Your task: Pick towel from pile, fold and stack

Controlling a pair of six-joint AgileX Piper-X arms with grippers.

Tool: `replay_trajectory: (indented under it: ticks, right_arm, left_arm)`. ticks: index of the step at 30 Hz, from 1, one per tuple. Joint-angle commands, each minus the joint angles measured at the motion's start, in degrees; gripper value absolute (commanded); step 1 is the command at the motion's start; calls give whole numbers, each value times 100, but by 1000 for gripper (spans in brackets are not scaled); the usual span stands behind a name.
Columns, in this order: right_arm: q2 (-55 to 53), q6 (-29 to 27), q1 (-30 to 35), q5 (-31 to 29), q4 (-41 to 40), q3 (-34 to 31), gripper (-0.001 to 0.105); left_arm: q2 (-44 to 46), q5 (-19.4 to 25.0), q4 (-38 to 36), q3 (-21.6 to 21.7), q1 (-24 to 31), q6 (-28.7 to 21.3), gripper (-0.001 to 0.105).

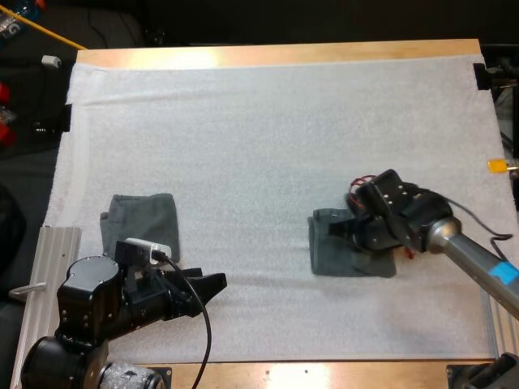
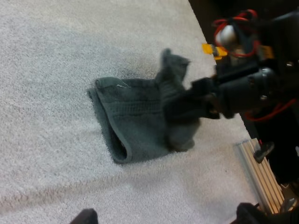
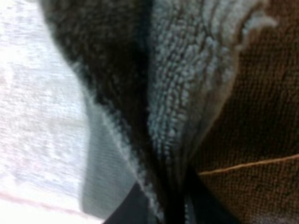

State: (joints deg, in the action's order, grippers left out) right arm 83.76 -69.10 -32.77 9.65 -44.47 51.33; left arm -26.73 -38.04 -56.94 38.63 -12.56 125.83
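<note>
High view and both wrist views, two arms at a desk (image 1: 284,53) covered by a white mat (image 1: 268,138).

Towel A (image 1: 336,261), dark grey-green, lies on the mat right of centre in the high view, partly doubled over. The right hand (image 1: 342,228) sits at its upper right part, touching the cloth. In the left wrist view this towel (image 2: 133,119) lies flat with a rolled fold along its near edge, while one flap is lifted off the mat and stands upright at the right hand (image 2: 202,95). The right wrist view shows the pile of the towel (image 3: 187,79) pressed from both sides between that hand's own fingers (a firm pinch on a ridge of cloth), with the mat (image 3: 37,116) beside it.

Towel B (image 1: 144,224), the same colour, lies folded into a neat rectangle at the lower left of the high view, well apart from towel A.

The left hand (image 1: 212,285) hangs over bare mat just below and to the right of towel B, pointing toward towel A. Its fingertips (image 2: 86,217) stand wide apart and hold nothing.
</note>
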Motion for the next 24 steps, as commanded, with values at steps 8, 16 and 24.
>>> replay_trajectory:
  ticks: [8,16,24]
  right_arm:
    - [409,251,-8,572,518,2,15]
    - [411,72,-31,895,603,2,83]
    - [411,85,-612,1036,801,2,71]
  left_arm:
    - [10,-77,-154,33,8,-146,58]
    - [10,-128,-153,33,8,-190,58]
    - [10,-128,-153,33,8,-190,58]
